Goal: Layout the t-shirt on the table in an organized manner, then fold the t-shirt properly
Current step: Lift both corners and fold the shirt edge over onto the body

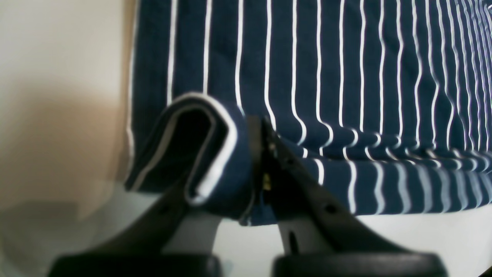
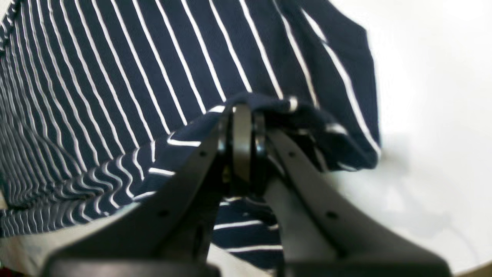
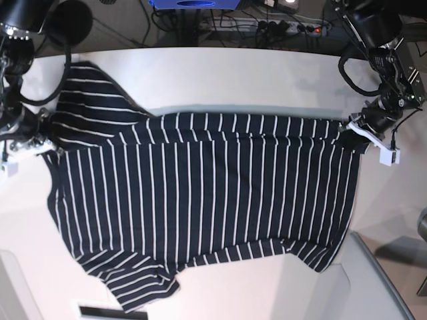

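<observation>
The t-shirt [image 3: 200, 200] lies spread across the white table [image 3: 233, 80], stretched between my arms. My left hand [image 1: 255, 154] is clamped on a folded hem corner; my right hand [image 2: 242, 127] pinches bunched fabric at the opposite edge.

Lab: white table [image 3: 220, 80], power strip [image 3: 287, 27], cables [image 3: 120, 30].
</observation>
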